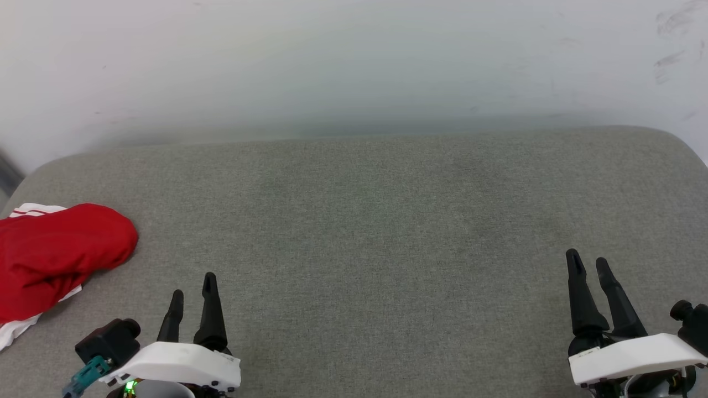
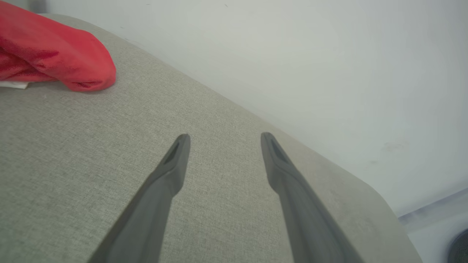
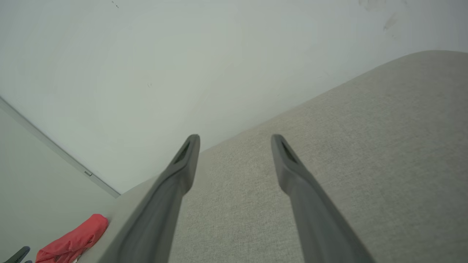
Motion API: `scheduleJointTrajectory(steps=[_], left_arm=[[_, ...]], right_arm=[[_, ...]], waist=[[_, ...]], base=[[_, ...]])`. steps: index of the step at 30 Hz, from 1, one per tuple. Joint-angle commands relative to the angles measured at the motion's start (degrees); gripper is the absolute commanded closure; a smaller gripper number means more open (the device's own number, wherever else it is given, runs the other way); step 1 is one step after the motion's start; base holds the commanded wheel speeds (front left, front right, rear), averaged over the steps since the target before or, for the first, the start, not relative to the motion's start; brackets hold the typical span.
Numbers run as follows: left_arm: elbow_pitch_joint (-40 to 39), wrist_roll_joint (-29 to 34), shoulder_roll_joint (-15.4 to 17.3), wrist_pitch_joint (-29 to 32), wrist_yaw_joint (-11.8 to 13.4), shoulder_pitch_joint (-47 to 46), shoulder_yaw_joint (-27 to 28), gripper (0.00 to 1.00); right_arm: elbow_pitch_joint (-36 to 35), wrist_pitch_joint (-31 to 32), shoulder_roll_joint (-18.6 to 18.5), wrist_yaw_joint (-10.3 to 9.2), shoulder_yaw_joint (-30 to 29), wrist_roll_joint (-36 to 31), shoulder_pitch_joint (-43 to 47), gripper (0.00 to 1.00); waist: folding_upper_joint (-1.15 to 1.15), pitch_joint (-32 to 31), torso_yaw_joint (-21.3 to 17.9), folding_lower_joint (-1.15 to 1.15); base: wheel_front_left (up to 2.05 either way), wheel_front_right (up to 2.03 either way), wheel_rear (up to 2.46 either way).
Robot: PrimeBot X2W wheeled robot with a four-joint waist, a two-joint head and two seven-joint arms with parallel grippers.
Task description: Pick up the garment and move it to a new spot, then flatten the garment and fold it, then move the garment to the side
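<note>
A red garment [image 1: 55,254] lies bunched in a heap at the left edge of a grey cushion [image 1: 376,221], plain red uppermost, with white showing at its far and near edges. The far strip carries thin red stripes. The head view's left border cuts part of the heap off.

Both grippers hover over the near side of the cushion with fingers spread apart and nothing between them. The left gripper [image 1: 193,284] sits near the garment, to its right and closer to the robot, but clear of the cloth. In the left wrist view its two dark fingers frame bare grey weave, and the garment [image 2: 55,54] rests in the upper left corner.

The right gripper [image 1: 587,258] stands well apart from the garment, at the opposite side of the cushion. Its wrist view looks along the cushion's far edge, where the red heap [image 3: 73,239] appears small at the lower left.

A pale wall [image 1: 332,66] — scuffed with dark marks at the upper right — rises directly behind the cushion.
</note>
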Motion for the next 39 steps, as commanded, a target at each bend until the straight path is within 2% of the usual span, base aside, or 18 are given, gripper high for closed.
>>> scheduleJointTrajectory(steps=[1,14,25,39], left_arm=[[-1.1,1.9,0.4,-0.5,0.6,-0.2,-0.5,0.0],[-2.3,9.8,1.7,-2.7,3.1,1.7,-3.4,0.0],[-2.8,15.2,2.4,-4.1,3.2,2.4,-5.0,0.0],[-3.6,22.1,1.6,-6.0,1.9,3.6,-5.4,0.0]], right_arm=[[-1.2,-0.7,-0.1,0.0,0.2,-2.2,0.1,0.0],[-2.5,-2.8,-0.1,0.0,0.5,-10.8,1.4,0.0],[-3.2,-4.2,0.0,0.0,0.8,-16.7,2.5,0.0],[-4.5,-6.1,0.0,0.0,0.8,-23.1,3.7,0.0]], waist=[[0.0,0.0,0.0,0.0],[0.0,-0.2,0.3,0.0],[0.0,-0.2,0.4,0.0],[0.0,-0.1,0.5,0.0]], base=[[0.0,0.0,0.0],[0.0,0.0,0.0],[0.0,0.0,0.0],[0.0,0.0,0.0]])
